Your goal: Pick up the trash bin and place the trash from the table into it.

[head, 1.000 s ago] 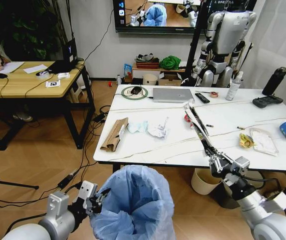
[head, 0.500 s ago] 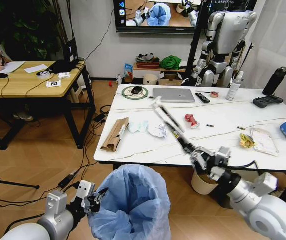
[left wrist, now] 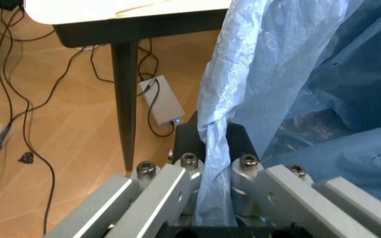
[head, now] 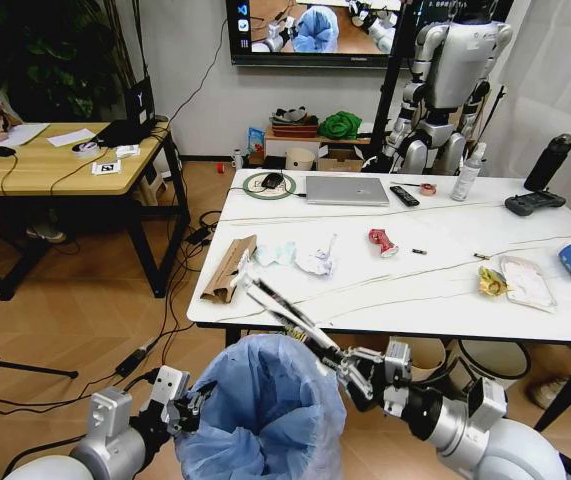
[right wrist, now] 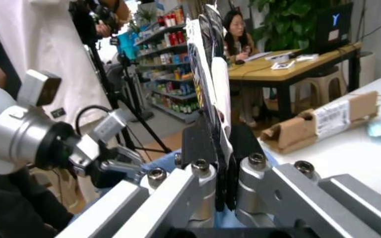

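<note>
Both jaws grip: left gripper [head: 187, 402] on trash bin [head: 265, 410] bag, right gripper [head: 350, 372] on wrapper [head: 275, 308].

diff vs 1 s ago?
Right tool, shut on a long flat wrapper, swung from over the table toward the robot's left, reaching the trash bin rim. Left tool stays clamped on the bag. Table litter unchanged.

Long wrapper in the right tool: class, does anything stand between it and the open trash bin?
Nothing visible does. The right tool holds the long wrapper at the rim of the trash bin, which the left tool holds by its bag.
</note>
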